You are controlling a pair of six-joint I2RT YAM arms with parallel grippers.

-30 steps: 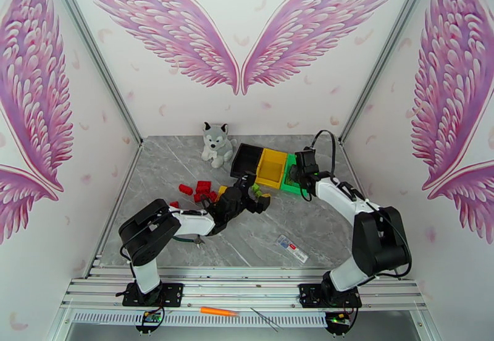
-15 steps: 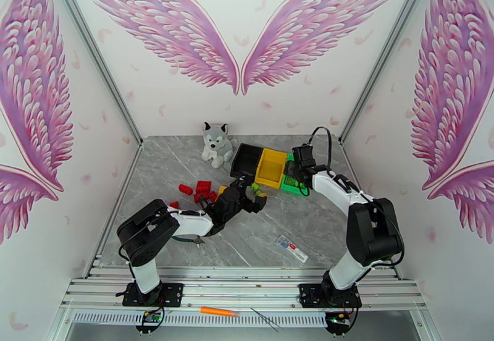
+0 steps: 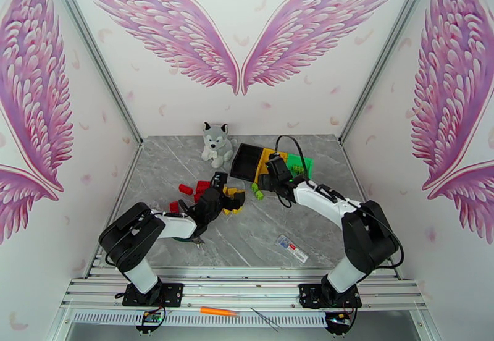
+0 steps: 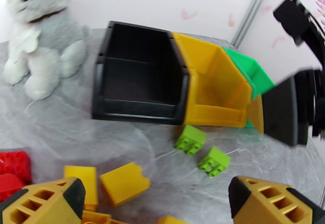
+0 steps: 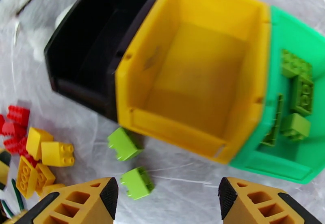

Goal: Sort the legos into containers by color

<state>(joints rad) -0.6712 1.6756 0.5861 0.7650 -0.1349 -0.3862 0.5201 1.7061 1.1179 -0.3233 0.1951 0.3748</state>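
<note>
My right pincer (image 5: 167,194) released, empty, beside nearer light green brick (image 5: 137,183): centre, grip flat sides, carry to green bin (image 5: 268,167).

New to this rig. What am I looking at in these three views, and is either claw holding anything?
Two robot arms are bolted at the near edge of a table. The wide picture looks down from above and behind them. The other two come from a camera on each wrist, so the yellow-tipped fingers at the bottom are that arm's own. The left gripper hangs over yellow bricks beside red bricks; the right gripper faces the bins. Both are open and hold nothing. The black bin and yellow bin look empty, the green bin has green bricks inside, two loose green bricks lie in front, and a plush husky sits nearby.
</note>
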